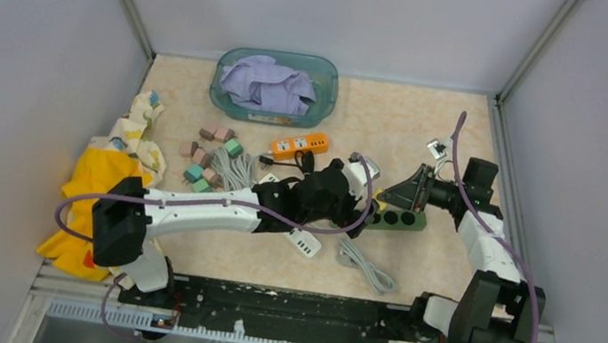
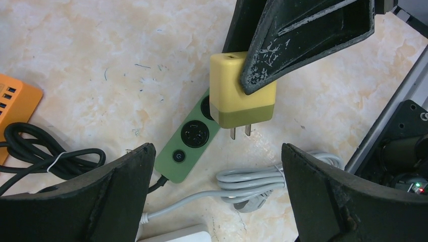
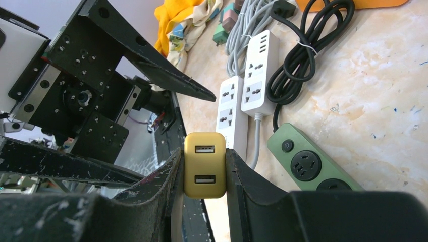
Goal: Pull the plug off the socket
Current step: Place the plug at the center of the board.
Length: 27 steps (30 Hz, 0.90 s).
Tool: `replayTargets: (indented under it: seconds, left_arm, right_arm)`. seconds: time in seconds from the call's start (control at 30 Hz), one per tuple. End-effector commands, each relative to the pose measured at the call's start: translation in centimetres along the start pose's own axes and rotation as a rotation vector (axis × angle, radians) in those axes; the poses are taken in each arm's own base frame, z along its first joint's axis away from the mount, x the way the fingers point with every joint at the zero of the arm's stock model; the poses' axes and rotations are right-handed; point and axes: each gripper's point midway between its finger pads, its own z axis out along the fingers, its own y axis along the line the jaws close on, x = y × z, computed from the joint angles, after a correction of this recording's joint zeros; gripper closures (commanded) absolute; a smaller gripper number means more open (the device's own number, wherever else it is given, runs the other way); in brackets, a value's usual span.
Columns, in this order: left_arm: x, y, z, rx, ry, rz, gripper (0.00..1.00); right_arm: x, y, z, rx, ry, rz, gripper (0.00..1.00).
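Observation:
My right gripper (image 3: 204, 171) is shut on a yellow USB charger plug (image 3: 204, 165). In the left wrist view the plug (image 2: 237, 91) hangs above the green socket strip (image 2: 194, 136) with its two metal prongs bare and clear of the sockets. The green strip (image 1: 397, 217) lies at the table's middle right, below my right gripper (image 1: 413, 189); it also shows in the right wrist view (image 3: 310, 161). My left gripper (image 2: 214, 194) is open and empty, its jaws wide apart, hovering just left of the strip (image 1: 352, 187).
A coiled grey cable (image 2: 262, 181) and two white power strips (image 3: 247, 96) lie near the green strip. An orange power strip (image 1: 299, 145) with a black cord, several coloured blocks (image 1: 211, 158), a teal bin with cloth (image 1: 275, 87) and yellow cloth (image 1: 99, 197) sit further left.

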Motion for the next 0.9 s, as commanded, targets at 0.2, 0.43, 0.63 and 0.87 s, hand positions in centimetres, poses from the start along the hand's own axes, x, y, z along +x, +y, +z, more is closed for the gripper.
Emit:
replayTargets:
  seconds: [0.2,0.43,0.63,0.87]
  left_arm:
    - [-1.6,-0.6,-0.6,0.067,-0.064,-0.071,0.0]
    - [-1.7,-0.7,-0.7,0.071,-0.078,-0.106,0.0]
    - [-1.9,-0.4,-0.5,0.049,-0.076,-0.142,0.0]
    - [-2.3,0.5,0.3,-0.047,-0.034,-0.178,0.0]
  right_arm:
    - [-1.1,0.8,0.2,-0.025,0.003,-0.055,0.99]
    - [-1.1,0.7,0.3,-0.026,0.005,-0.052,0.99]
    - [-1.0,0.7,0.3,-0.024,0.007,-0.043,0.99]
    - [-1.0,0.5,0.5,-0.026,0.013,-0.02,0.99]
